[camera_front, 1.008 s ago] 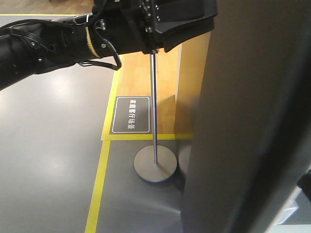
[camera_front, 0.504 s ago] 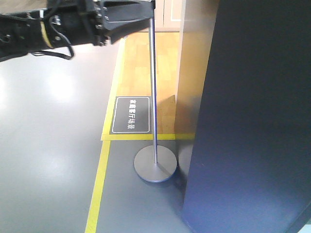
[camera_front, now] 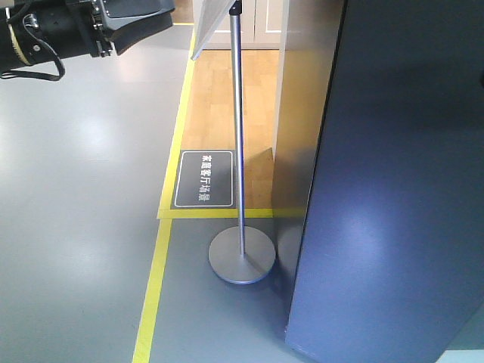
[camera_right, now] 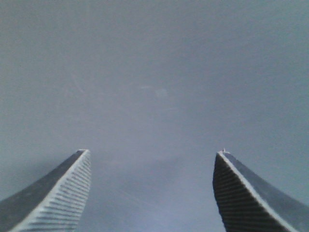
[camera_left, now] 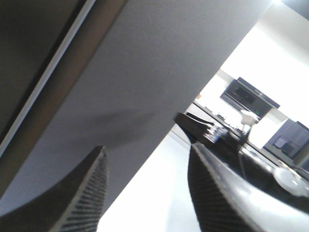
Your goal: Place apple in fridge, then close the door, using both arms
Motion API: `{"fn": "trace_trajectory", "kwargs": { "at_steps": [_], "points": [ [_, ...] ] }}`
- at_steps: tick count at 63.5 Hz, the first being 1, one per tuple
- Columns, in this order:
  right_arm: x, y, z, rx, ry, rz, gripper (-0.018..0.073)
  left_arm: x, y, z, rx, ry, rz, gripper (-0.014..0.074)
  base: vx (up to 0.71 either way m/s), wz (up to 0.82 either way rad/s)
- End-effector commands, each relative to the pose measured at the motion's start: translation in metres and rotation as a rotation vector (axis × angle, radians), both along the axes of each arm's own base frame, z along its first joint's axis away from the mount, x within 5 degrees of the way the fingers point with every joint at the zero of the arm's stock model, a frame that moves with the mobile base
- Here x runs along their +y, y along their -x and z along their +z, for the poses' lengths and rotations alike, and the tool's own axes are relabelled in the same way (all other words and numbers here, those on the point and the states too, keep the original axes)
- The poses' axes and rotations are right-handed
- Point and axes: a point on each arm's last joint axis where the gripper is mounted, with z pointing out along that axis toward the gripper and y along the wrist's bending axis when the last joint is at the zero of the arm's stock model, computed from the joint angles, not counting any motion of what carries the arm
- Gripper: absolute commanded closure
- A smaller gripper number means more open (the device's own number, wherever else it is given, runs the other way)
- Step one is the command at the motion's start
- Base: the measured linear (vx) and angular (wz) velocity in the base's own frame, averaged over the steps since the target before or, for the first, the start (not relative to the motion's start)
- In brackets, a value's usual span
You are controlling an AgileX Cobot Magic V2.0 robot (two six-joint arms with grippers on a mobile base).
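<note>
Apple, small and red, is nowhere to be seen in any view; it is judged to be shut away already. Nearest, the right gripper [camera_right: 152, 193] is shown with its ribbed black fingers [camera_right: 58, 193] spread wide, nothing held, a plain grey surface filling the view ahead; contact cannot be told. The left gripper [camera_left: 147, 188] is likewise spread and empty, a slanted grey panel close beside its left finger. In the front view the tall dark grey door [camera_front: 393, 197] fills the right side, its white inside hidden, so it is judged closed or nearly so. Just beyond stands a slim metal signpost on a round base [camera_front: 241, 257], with a black floor sign [camera_front: 204, 179] behind. Should the door be left unlatched, it could swing back; a sideways arm sweep could topple the post.
</note>
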Motion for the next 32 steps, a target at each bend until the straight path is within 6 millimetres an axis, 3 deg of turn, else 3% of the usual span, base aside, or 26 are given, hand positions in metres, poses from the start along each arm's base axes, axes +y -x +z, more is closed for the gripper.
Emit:
{"fn": "trace_trajectory", "kwargs": {
  "at_steps": [1,32],
  "points": [
    [-0.006,-0.013,0.017,-0.062,0.014,-0.062,0.0053,0.004,0.014,0.033,-0.075,0.077,0.009,0.0223,0.0,0.0],
    [-0.012,-0.086,-0.001,-0.009,-0.045,-0.091,0.0053,0.004,0.014,0.033,-0.075,0.077,0.009,0.0223,0.0,0.0]
  ]
}}
